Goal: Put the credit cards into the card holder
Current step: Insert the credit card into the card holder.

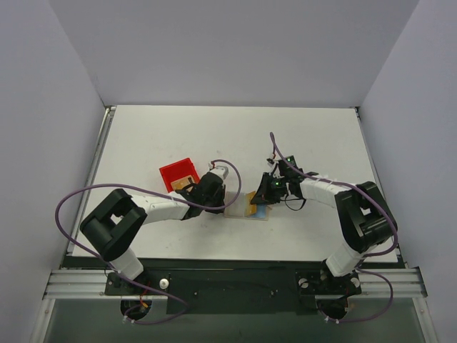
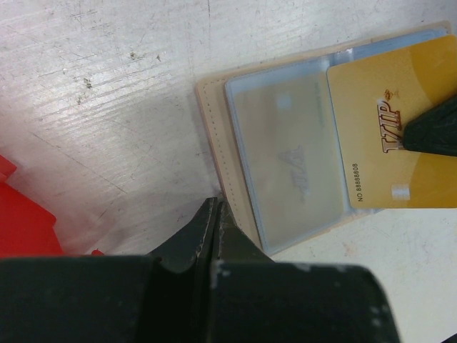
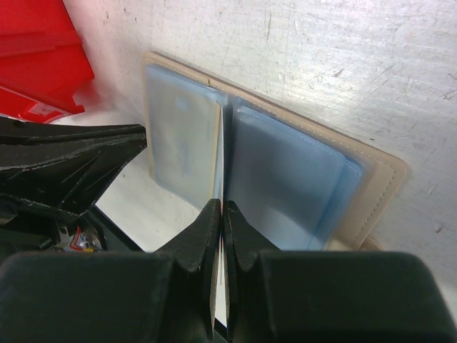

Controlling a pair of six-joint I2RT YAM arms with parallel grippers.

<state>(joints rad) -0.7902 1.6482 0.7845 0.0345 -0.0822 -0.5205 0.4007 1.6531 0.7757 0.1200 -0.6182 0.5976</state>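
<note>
Flanking card holder, both pincers closed.

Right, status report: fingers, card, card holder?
Left fingers shut, tips at the open beige folding wallet's edge. Right fingers shut on the gold VIP plastic card, over the wallet's clear sleeves. Red plastic bin aside, not blocking.

The open card holder is hemmed in on two sides. The left jaws, pressed together, sit at its left edge. The right jaws, also closed tight, stand above it from the right, with a tip over the orange card. The red bin stands just beside the left wrist and blocks that flank. Both forearms reach in from the sides. Room to pass lies beyond the holder, where the table is bare.
</note>
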